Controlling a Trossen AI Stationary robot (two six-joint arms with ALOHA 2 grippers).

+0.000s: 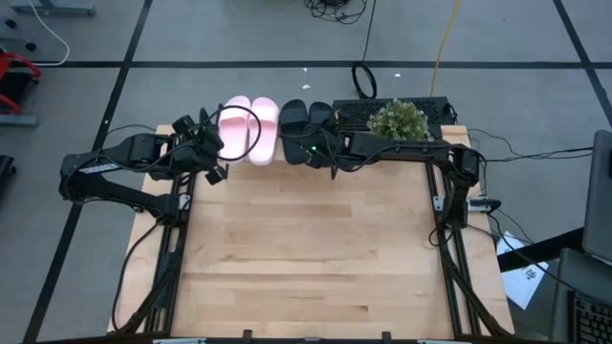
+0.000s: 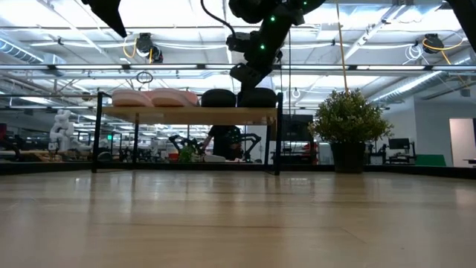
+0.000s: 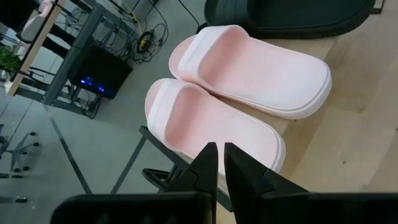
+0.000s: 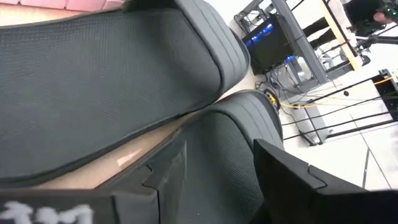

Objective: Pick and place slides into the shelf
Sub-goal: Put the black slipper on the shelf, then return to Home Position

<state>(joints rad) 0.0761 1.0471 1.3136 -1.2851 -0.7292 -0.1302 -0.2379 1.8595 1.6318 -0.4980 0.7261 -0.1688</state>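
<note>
The shelf (image 2: 186,115) stands at the table's far edge. On its plank lie two pale pink slides (image 1: 249,129) (image 3: 249,71) to the left and two black slides (image 1: 306,119) (image 2: 238,97) to the right, soles down. My left gripper (image 1: 212,161) (image 3: 221,163) is shut and hovers in front of the nearer pink slide (image 3: 211,124), well above shelf height in the low view. My right gripper (image 1: 320,150) (image 4: 217,168) is open just over the right-hand black slide (image 4: 242,130), one finger to each side of its near end.
A potted plant (image 1: 397,119) (image 2: 346,119) stands at the far edge just right of the shelf, close beside my right arm. The wooden tabletop (image 1: 306,248) stretches toward the near edge. Cables and a black box lie on the floor beyond the shelf.
</note>
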